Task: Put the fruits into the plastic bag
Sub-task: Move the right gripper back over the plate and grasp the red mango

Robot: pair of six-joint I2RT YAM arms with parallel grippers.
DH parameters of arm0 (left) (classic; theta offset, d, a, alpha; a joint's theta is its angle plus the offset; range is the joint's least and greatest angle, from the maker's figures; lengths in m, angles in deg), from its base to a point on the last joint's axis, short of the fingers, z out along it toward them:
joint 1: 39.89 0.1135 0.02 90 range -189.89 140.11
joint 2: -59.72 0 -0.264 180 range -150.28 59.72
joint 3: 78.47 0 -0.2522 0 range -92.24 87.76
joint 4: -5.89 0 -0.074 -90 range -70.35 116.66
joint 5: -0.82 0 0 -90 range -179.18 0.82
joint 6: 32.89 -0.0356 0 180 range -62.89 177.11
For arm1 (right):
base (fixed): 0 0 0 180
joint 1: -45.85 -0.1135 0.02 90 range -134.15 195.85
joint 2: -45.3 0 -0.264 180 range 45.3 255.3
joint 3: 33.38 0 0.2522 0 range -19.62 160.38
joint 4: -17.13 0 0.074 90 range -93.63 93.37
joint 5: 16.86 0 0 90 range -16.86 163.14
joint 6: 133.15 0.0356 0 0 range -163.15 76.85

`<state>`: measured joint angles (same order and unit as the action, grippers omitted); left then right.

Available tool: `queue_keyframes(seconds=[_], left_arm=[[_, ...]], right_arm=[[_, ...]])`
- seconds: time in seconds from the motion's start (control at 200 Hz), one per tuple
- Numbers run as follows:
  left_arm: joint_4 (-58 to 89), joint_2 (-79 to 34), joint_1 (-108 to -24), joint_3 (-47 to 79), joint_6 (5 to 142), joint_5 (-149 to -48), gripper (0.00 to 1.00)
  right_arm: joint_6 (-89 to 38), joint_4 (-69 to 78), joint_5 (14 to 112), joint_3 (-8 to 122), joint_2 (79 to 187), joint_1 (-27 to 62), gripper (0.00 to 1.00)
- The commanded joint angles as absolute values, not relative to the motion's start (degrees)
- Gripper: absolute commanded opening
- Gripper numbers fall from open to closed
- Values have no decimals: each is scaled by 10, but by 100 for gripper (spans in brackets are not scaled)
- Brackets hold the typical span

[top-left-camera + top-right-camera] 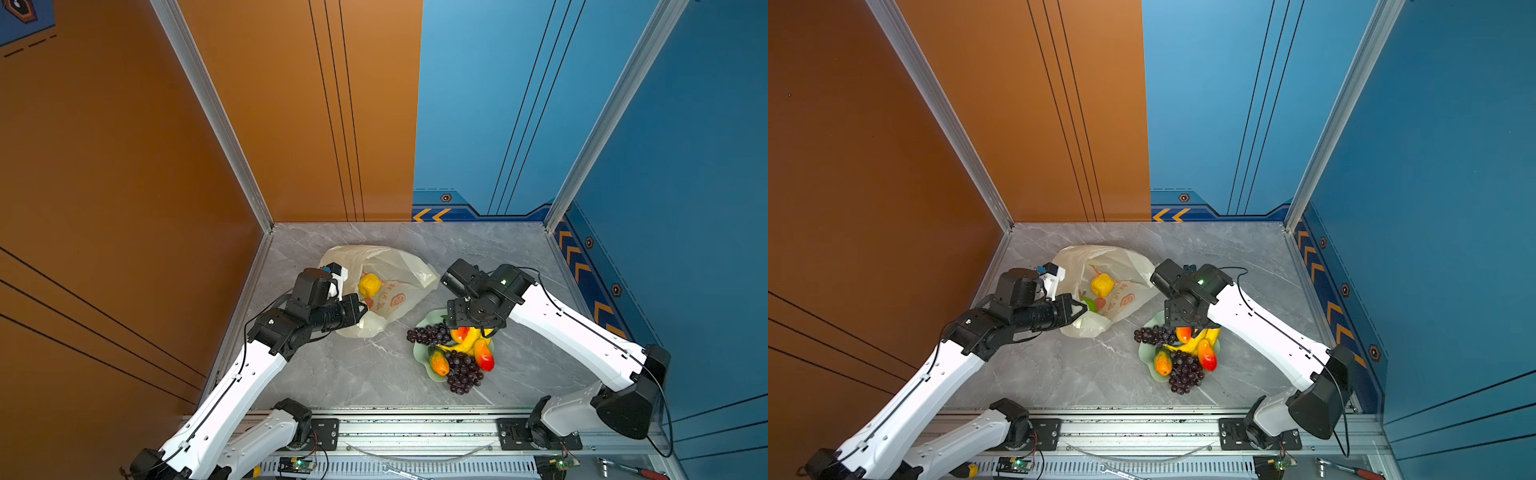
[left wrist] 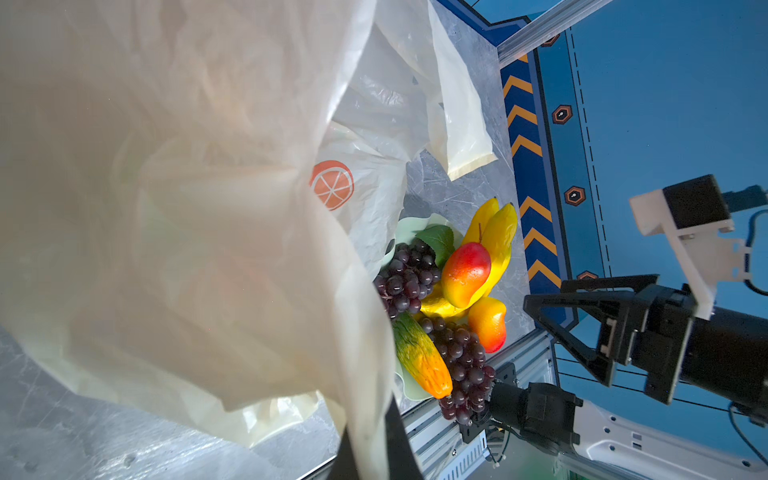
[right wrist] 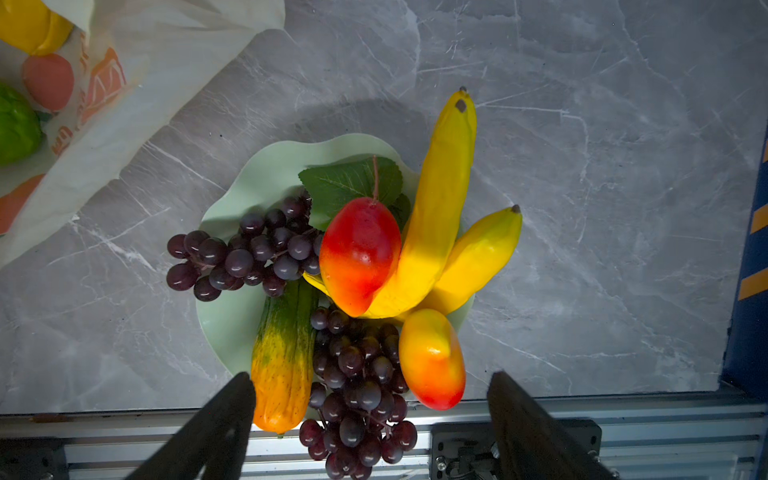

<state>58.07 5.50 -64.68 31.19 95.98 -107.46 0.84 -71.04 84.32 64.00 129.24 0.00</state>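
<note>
The left gripper [image 1: 362, 309] is clamped on the near rim of the plastic bag [image 1: 399, 270], whose film is lifted off the marble table [image 1: 357, 374]. Inside the bag, a yellow lemon-like fruit [image 1: 369, 285] and a bumpy green fruit [image 1: 1090, 304] are seen. Just beside the bag, grape bunches [image 3: 245, 253], bananas [image 3: 444, 199], mangoes [image 3: 359, 253] and an orange-green fruit [image 3: 282, 357] are piled on a pale green dish [image 3: 232, 195]. Above them the right gripper [image 3: 372, 376] is held with jaws spread wide, nothing grasped.

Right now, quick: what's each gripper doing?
Left gripper: shut, pinching the edge of the plastic bag.
Right gripper: open, holding nothing, above the fruits on the dish.
</note>
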Motion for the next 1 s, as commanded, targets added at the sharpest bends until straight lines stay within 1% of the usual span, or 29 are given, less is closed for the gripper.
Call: queue_keyframes(seconds=[0.0, 0.115, 0.24, 0.275, 0.325, 0.796, 0.996], left_arm=[[586, 64, -646, 320, 958, -1078, 0], [586, 66, -646, 322, 960, -1078, 0], [585, 68, -646, 322, 962, -1074, 0], [585, 67, -646, 321, 963, -1074, 0], [585, 65, -646, 320, 962, -1075, 0], [585, 52, -645, 314, 957, -1076, 0], [584, 48, -645, 312, 956, -1075, 0]], right_arm=[[-3, -676, 836, 618, 1316, 10, 81], [-4, -649, 814, 615, 1342, 18, 79], [-10, -640, 817, 615, 1367, 19, 78], [-11, -637, 819, 614, 1372, 19, 76], [-12, -634, 819, 610, 1378, 21, 75], [-27, -624, 824, 603, 1427, 29, 75], [-34, -615, 811, 601, 1443, 28, 74]])
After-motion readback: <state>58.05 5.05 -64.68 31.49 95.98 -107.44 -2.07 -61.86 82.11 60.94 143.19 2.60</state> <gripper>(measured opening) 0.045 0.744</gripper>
